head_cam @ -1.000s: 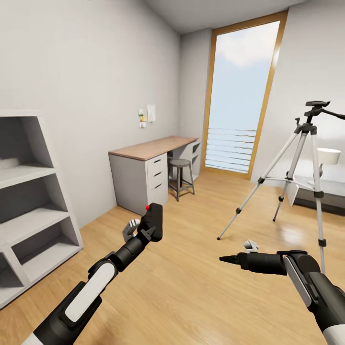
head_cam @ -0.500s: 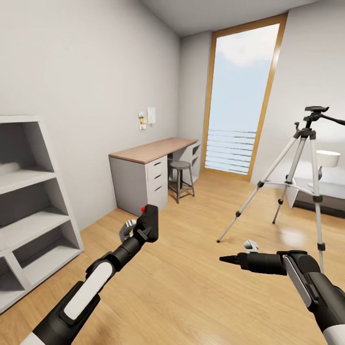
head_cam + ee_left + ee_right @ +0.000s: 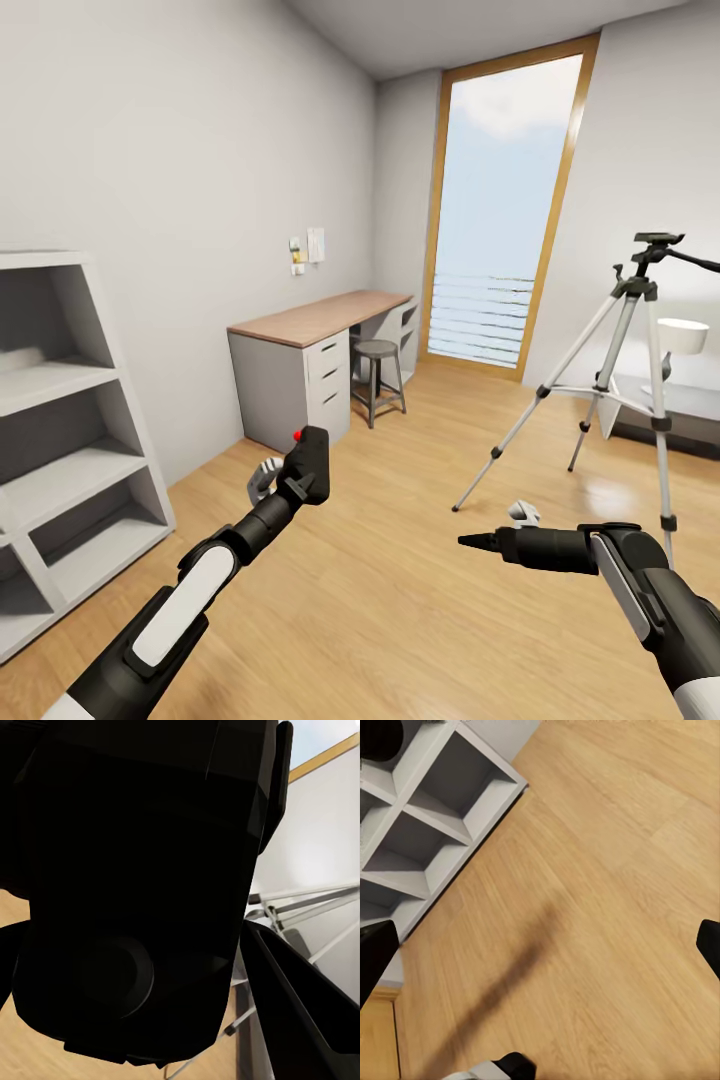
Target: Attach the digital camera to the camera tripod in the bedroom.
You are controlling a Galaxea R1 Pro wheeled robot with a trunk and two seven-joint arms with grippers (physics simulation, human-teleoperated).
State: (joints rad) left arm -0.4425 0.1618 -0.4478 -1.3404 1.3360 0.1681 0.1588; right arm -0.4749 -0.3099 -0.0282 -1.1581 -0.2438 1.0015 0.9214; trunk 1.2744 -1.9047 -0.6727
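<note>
gripping the digital camera (image 3: 307, 465), the left tool (image 3: 290, 478) is clamped on it and holds it above the wood floor (image 3: 400, 600), its red button on top. in the left wrist view the camera's black body (image 3: 142, 892) sits close before the lens. the right tool (image 3: 490, 530) hovers over the floor with fingers apart. the camera tripod (image 3: 625, 370) stands far right, well apart from both, near the tall window (image 3: 500, 210)

Wood plank floor (image 3: 400, 600) carries the camera tripod (image 3: 625, 385), stool (image 3: 378, 375), desk (image 3: 310, 370) and seemingly bare shelf unit (image 3: 70, 440)
</note>
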